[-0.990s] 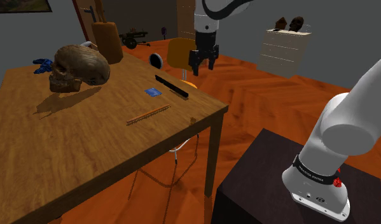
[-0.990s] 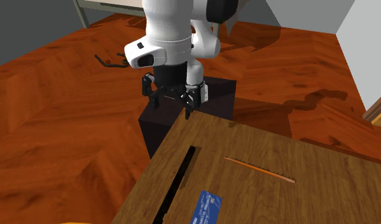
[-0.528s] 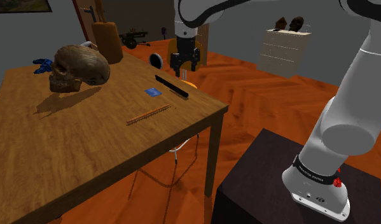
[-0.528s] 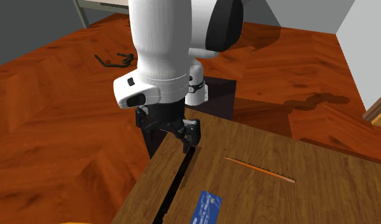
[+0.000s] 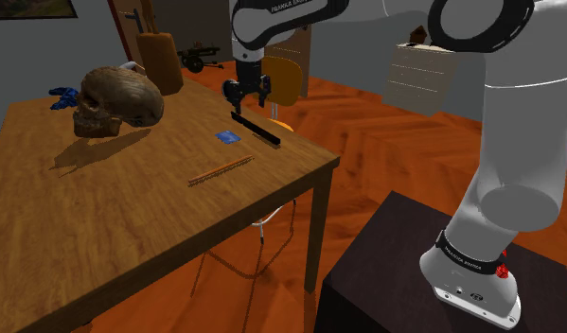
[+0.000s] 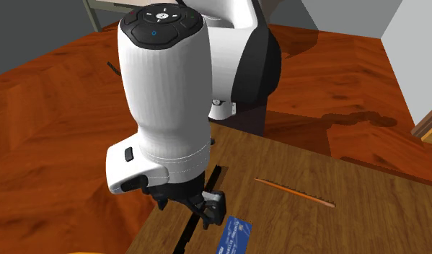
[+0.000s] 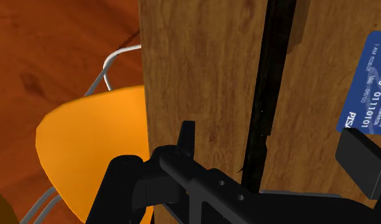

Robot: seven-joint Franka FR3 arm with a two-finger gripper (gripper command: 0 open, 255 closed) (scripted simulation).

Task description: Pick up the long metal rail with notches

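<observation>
Swinging in from past the tabletop's (image 5: 130, 208) edge over the last second, my claw (image 7: 275, 153) now hangs low above the rail (image 7: 275, 70), spread wide with the dark strip running between the fingers and neither one on it. That rail lies flat on the tabletop just beside the blue card (image 7: 367, 89), between the card and the edge. I reckon I'm lined up, so only dropping and closing remains.
</observation>
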